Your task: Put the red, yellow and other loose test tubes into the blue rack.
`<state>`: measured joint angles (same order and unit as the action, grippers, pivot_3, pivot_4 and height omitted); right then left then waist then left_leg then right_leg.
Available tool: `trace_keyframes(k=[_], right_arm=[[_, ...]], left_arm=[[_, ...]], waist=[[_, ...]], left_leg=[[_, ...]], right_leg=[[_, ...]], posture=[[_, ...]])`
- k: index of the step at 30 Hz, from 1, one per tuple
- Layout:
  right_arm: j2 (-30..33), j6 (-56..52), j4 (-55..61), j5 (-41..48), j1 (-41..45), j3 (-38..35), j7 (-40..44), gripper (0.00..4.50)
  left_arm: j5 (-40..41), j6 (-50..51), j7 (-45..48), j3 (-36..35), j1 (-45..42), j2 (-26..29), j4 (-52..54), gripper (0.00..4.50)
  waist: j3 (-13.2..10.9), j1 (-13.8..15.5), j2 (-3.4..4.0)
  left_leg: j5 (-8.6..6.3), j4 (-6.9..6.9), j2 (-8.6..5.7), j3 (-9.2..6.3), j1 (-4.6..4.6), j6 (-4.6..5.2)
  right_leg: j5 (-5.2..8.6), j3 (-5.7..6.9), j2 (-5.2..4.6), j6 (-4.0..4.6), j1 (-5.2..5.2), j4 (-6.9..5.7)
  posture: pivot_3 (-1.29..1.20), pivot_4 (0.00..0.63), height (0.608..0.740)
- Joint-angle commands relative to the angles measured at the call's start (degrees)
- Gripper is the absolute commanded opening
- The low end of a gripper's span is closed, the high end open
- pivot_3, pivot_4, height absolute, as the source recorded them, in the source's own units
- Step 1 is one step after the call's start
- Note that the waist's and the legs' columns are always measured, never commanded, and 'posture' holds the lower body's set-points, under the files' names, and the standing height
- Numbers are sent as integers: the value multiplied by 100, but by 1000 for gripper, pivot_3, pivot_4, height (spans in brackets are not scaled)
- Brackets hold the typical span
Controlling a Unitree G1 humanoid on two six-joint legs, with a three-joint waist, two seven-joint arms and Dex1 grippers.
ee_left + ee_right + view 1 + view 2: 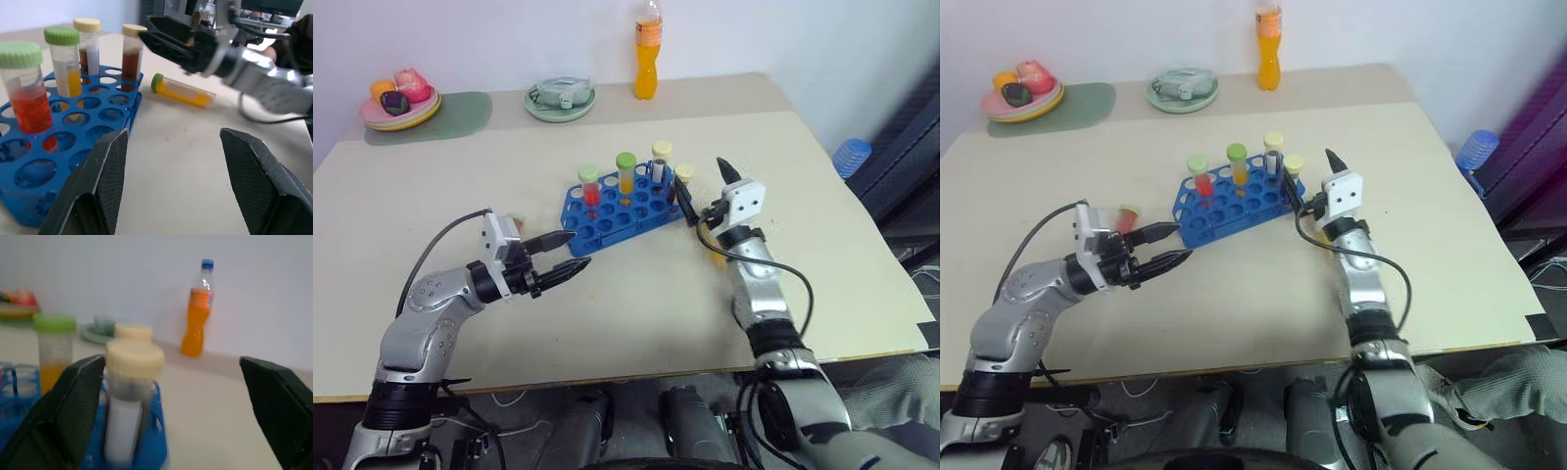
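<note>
Beige table [636, 294] stands against a plain white wall [509, 39] (evenly lit); cables on the floor [925, 279].

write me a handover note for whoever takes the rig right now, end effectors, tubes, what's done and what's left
Left end effector: open, empty, level with the near-left corner of the blue rack.
Right end effector: open, empty, at the rack's right end, beside a racked cream-capped tube.
Done: four tubes stand in the rack: red, yellow-orange, two cream-capped brown ones.
Left: a yellow green-capped tube lies on the table by the rack's right end. A red tube lies behind the left end effector. Both appear to need racking.
</note>
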<state>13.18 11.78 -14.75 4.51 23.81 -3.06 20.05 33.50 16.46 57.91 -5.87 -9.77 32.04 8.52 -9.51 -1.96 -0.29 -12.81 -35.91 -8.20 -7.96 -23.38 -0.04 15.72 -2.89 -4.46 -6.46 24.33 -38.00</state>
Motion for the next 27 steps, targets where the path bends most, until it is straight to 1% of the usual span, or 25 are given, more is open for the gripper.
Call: trace_keyframes(k=[1, 4, 6, 8, 9, 12, 13, 18, 22, 27], right_arm=[[551, -2630, 2377, 215, -486, 67, 79, 4474], [1089, -4773, 3647, 786, -588, -114, 202, 4474], [1183, -6175, 4048, 1093, -385, -339, -6, 4474], [1259, -7137, 4157, 1281, -65, -492, -88, 4474], [1201, -7776, 4083, 1373, 197, -652, -179, 4474], [1176, -9057, 3554, 1508, 938, -943, -295, 4474], [1204, -9332, 3337, 1529, 1142, -999, -286, 4474], [1541, -9760, 2247, 1416, 1798, -885, -283, 4474], [1802, -9530, 1604, 1319, 1987, -558, -210, 4474], [1768, -9390, 1000, 1343, 2276, -335, -104, 4474]], left_arm=[[-30, -341, 301, -71, -77, -7, -250, 3069], [-111, -541, 525, 17, -215, -52, -597, 3069], [-143, -622, 612, 63, -310, -101, -770, 3069], [-182, -690, 710, 122, -392, -158, -906, 3069], [-198, -708, 760, 148, -431, -184, -970, 3069], [-224, -736, 952, 249, -542, -220, -1119, 3069], [-215, -732, 1051, 285, -580, -213, -1160, 3069], [-105, -669, 1698, 342, -728, -28, -1329, 3069], [-203, -764, 2036, 360, -812, 141, -1471, 3069], [-376, -1032, 2193, 414, -883, 159, -1633, 3069]], waist=[[-1, 21, 1], [0, 41, 2], [0, 81, 1], [0, 116, 1], [0, 133, 1], [0, 143, 0], [0, 138, 0], [0, 131, -1], [0, 116, -1], [0, 93, -1]], left_leg=[[-5, 0, 0, 0, -1, 9], [-15, -2, 0, 0, -2, 25], [-16, -3, 2, 0, -2, 25], [-16, -3, 4, 1, -2, 26], [-17, -4, 4, 1, -3, 27], [-19, -8, 2, 2, -7, 32], [-20, -8, 2, 2, -8, 33], [-21, -4, 2, 3, -12, 36], [-21, -2, 2, 5, -12, 37], [-21, -3, 3, 6, -12, 37]], right_leg=[[0, -2, 0, 1, 1, 0], [1, -3, -2, 3, 2, -2], [1, -2, -3, 5, 1, -1], [0, -1, -5, 6, -1, 1], [0, 0, -6, 6, -2, 4], [0, 3, -10, 6, -3, 8], [0, 4, -10, 6, -4, 10], [-1, 6, -13, 6, -3, 15], [-1, 6, -13, 6, -1, 16], [-1, 5, -12, 6, 1, 14]], posture=[[0, 150, 740], [0, 150, 740], [0, 150, 740], [0, 150, 740], [0, 150, 740], [0, 150, 740], [0, 150, 740], [0, 150, 740], [0, 150, 740], [0, 150, 740]])
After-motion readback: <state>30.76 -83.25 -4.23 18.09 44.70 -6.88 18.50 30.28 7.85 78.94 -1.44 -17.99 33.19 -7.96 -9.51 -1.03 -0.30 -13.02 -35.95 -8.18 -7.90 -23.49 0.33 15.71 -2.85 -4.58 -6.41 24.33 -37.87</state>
